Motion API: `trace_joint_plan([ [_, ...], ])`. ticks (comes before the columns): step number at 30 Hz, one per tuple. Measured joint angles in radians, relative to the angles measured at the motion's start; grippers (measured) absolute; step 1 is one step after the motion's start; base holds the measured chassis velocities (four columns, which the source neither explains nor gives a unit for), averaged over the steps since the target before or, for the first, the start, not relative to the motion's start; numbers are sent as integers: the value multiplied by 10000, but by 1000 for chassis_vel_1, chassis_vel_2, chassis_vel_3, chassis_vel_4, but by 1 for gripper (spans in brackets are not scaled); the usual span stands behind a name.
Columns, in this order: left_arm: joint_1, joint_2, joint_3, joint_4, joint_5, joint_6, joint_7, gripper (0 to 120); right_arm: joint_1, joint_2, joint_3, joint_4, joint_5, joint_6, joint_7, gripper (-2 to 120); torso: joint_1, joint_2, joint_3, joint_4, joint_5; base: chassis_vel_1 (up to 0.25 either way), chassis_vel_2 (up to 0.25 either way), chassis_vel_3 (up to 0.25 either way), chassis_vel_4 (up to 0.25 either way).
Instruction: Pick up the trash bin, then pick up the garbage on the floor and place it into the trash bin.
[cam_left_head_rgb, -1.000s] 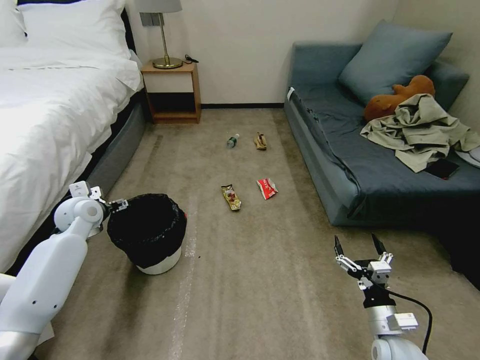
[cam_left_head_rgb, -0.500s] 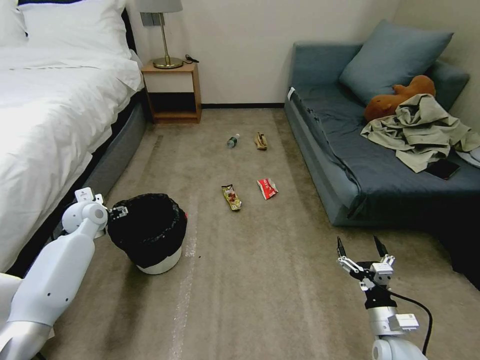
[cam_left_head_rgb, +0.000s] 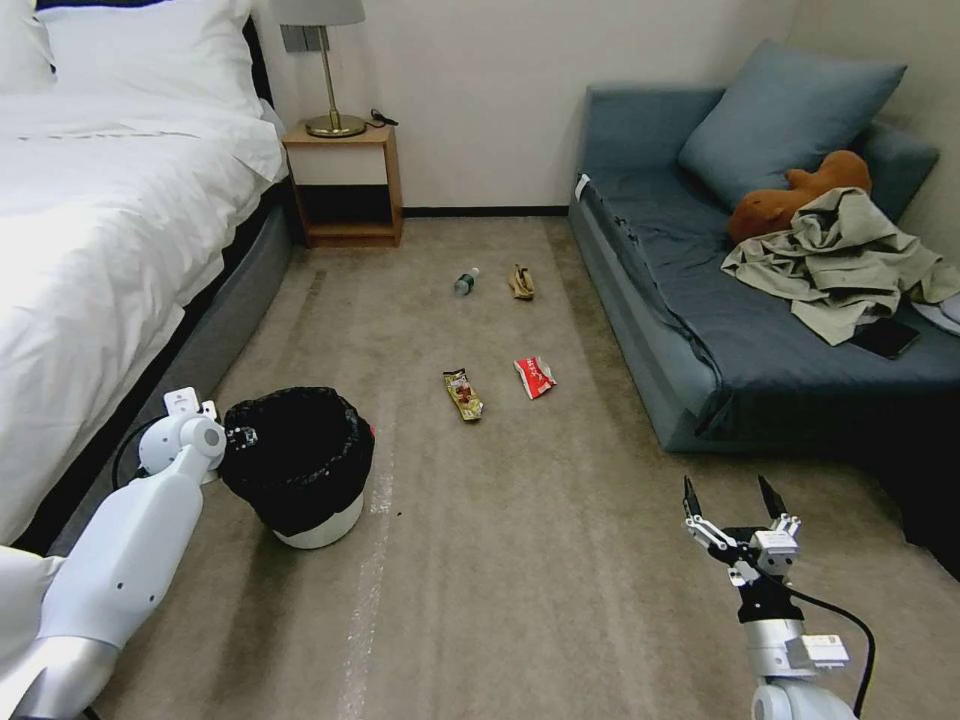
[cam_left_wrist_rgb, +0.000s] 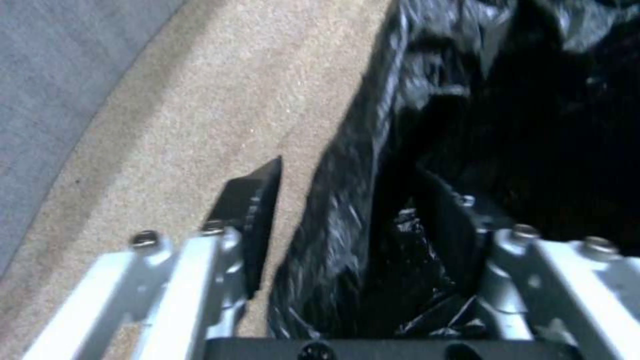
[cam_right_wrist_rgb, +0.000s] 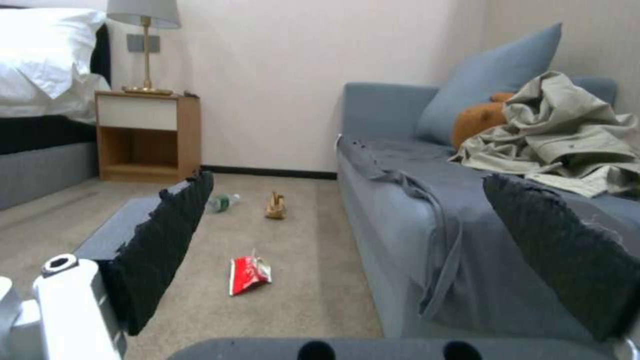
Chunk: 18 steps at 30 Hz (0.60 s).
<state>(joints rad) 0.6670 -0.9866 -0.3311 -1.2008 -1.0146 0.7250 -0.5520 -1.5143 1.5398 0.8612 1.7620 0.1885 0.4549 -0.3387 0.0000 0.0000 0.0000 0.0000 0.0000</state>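
Observation:
The trash bin (cam_left_head_rgb: 296, 465), lined with a crinkled black bag over a white base, stands on the carpet at the near left. My left gripper (cam_left_head_rgb: 240, 436) is at its left rim. In the left wrist view this gripper (cam_left_wrist_rgb: 350, 170) is open and straddles the bag-covered rim (cam_left_wrist_rgb: 347, 210), one finger outside and one inside. The garbage lies farther out: a snack bar wrapper (cam_left_head_rgb: 462, 394), a red-white packet (cam_left_head_rgb: 535, 376), a green bottle (cam_left_head_rgb: 465, 281) and a tan scrap (cam_left_head_rgb: 520, 282). My right gripper (cam_left_head_rgb: 728, 497) hovers open and holds nothing at the near right.
A white bed (cam_left_head_rgb: 90, 220) runs along the left, with a nightstand (cam_left_head_rgb: 345, 185) and lamp at the back wall. A blue sofa (cam_left_head_rgb: 700, 330) with beige clothing (cam_left_head_rgb: 840, 260) and a plush toy (cam_left_head_rgb: 795, 195) lines the right. Carpet between them is open.
My left arm has sunk and brought its gripper down over the bin's left rim. The right gripper has dropped slightly. The bin and garbage have not moved.

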Motion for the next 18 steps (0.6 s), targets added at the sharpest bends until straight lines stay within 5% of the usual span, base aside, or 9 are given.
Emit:
trace_joint_plan([
  [10, 102, -48, -35, -49, 62, -80, 268, 12, 31, 97, -3, 21, -52, 7, 112, 100, 0, 1, -1, 1, 4, 0, 0, 0, 0],
  [18, 205, -49, -83, -65, 127, -186, 442, 7, 49, 133, -7, 45, -77, 7, 128, 100, -1, 3, -2, 1, 5, 0, 0, 0, 0],
])
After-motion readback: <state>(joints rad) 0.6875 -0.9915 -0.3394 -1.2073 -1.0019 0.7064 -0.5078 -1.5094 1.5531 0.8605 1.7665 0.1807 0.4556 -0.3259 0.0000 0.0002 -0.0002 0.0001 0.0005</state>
